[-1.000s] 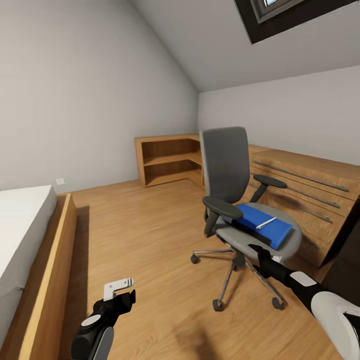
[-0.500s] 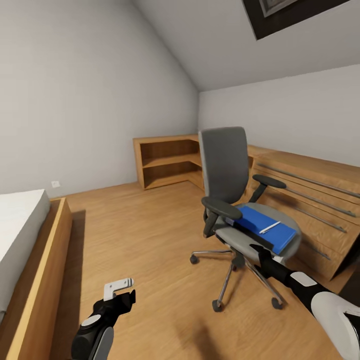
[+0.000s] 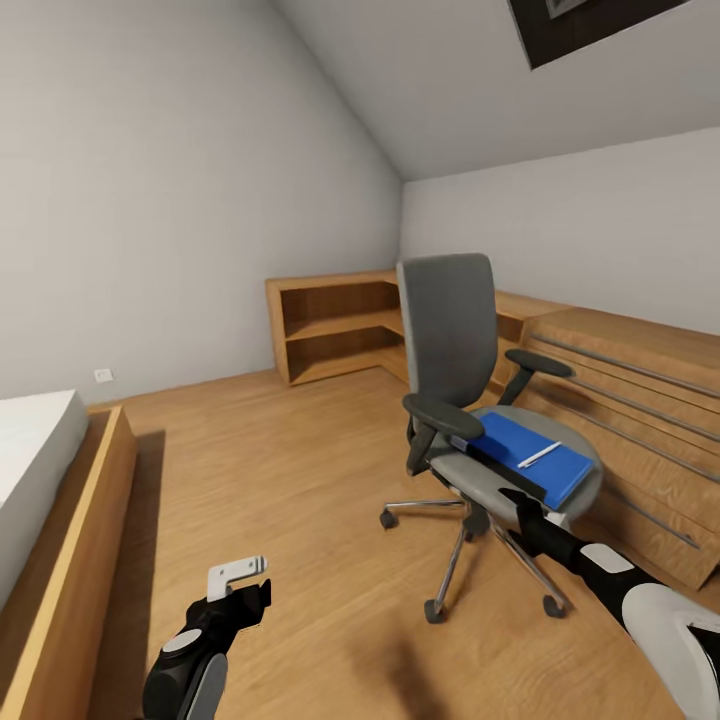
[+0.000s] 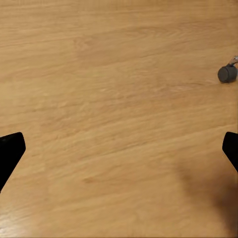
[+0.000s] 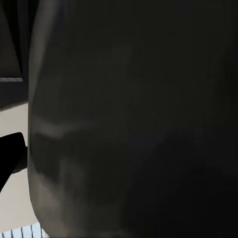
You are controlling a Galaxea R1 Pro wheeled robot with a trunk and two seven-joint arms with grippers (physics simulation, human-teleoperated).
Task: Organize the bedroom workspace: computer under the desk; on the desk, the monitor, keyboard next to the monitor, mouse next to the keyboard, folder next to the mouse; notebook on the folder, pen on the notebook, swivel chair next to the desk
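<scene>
Two end effectors are in play, and yours on the right is by far the nearer to the work. The right end effector (image 3: 520, 503) sits just below the front rim of the swivel chair (image 3: 470, 400), at the seat's near edge; whether it is parted or clenched you cannot tell, since its wrist camera looks at a dark surface pressed close. The blue folder (image 3: 525, 455) lies flat on the seat, up and slightly beyond that end effector, its long axis running diagonally from the chair back toward the front right of the seat. A pen (image 3: 539, 454) rests on top of it, roughly across that diagonal, so a tilted lift would likely roll it off. Your left end effector (image 3: 240, 585) hangs released over bare plank floor (image 3: 300, 470), well apart from the chair, with one castor (image 4: 227, 73) at the edge of its wrist view. Judging from this, the folder pickup belongs to the right arm, reaching up and over the seat rim.
</scene>
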